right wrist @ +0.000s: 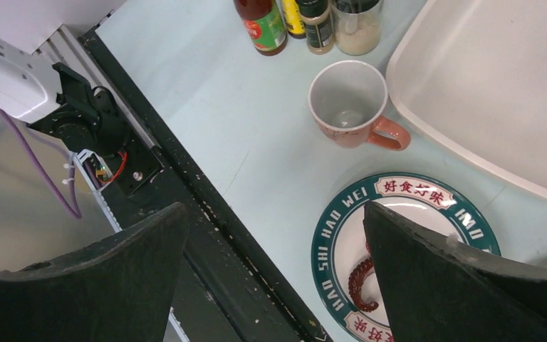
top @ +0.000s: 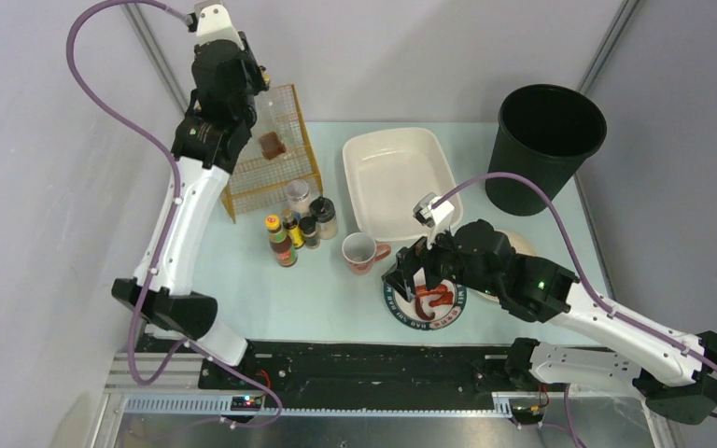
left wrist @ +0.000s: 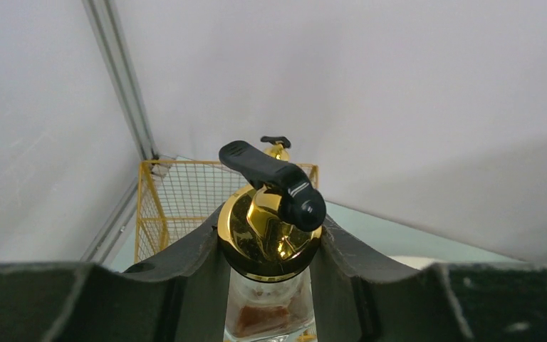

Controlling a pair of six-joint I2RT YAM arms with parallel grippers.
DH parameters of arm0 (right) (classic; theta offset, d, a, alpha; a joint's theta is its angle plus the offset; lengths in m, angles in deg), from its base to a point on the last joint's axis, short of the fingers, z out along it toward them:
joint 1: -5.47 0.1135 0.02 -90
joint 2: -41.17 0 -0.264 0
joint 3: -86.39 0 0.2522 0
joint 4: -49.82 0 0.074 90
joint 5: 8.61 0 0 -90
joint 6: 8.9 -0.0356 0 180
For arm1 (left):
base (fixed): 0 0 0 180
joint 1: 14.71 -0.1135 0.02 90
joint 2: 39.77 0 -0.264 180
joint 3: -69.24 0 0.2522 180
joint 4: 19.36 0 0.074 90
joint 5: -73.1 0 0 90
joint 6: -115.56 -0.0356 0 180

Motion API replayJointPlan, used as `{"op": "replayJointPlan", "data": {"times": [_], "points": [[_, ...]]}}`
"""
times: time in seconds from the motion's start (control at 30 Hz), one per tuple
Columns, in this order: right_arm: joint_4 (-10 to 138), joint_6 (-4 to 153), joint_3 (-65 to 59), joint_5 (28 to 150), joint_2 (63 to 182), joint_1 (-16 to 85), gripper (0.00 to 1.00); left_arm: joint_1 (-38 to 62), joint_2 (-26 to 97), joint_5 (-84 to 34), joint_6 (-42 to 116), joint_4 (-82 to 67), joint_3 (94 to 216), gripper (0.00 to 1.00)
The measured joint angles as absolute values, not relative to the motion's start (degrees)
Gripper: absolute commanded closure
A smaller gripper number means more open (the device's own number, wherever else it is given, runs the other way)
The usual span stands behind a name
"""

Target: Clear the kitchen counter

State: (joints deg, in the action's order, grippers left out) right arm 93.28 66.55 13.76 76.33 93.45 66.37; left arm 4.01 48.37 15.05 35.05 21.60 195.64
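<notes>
The pale mint kitchen counter [top: 280,289] [right wrist: 206,107] carries the clutter. My left gripper [top: 260,93] [left wrist: 271,228] is shut on a glass dispenser bottle [top: 271,143] [left wrist: 269,235] with a gold cap and black lever, held in the air above the yellow wire basket [top: 285,173] [left wrist: 178,192] at the back left. My right gripper [top: 420,280] [right wrist: 271,271] is open and holds nothing. It hovers above the left edge of a teal-rimmed plate [top: 401,313] [right wrist: 327,235] with a red octopus tentacle [top: 434,299] [right wrist: 360,281] on it.
A pink mug [top: 362,252] [right wrist: 349,103] stands by the plate. Sauce bottles [top: 285,238] [right wrist: 263,25] and spice jars [top: 322,217] cluster in front of the basket. A white basin [top: 397,173] [right wrist: 498,78] and a black bin [top: 549,145] sit at the back right.
</notes>
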Motion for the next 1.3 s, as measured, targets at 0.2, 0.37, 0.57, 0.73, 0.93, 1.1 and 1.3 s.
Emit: {"op": "replayJointPlan", "data": {"times": [0.2, 0.37, 0.57, 0.73, 0.93, 1.1, 1.3], "points": [[92.1, 66.2, 13.8, 77.8, 93.6, 66.4, 0.03, 2.1, 54.7, 17.7, 33.9, 21.5, 201.7, 1.00], [92.0, 66.1, 13.8, 79.2, 95.2, 66.4, 0.03, 0.6, 59.5, 18.2, 33.0, 21.5, 206.1, 1.00], [92.0, 66.1, 13.8, 80.8, 97.5, 66.4, 0.03, -2.7, 63.1, 16.0, 33.0, 21.5, 208.6, 1.00], [92.0, 66.0, 13.8, 82.0, 98.2, 66.4, 0.03, -5.4, 64.9, 13.9, 33.6, 21.3, 209.5, 1.00], [92.0, 65.7, 13.8, 82.6, 98.7, 66.4, 0.03, -7.1, 66.4, 12.8, 34.2, 20.4, 211.0, 1.00], [92.0, 65.7, 13.8, 83.0, 99.0, 66.4, 0.03, -7.6, 67.3, 12.5, 34.3, 18.8, 211.7, 1.00], [91.9, 65.7, 13.8, 83.3, 99.4, 66.4, 0.03, -8.2, 67.8, 12.5, 34.3, 16.7, 211.7, 1.00]]}}
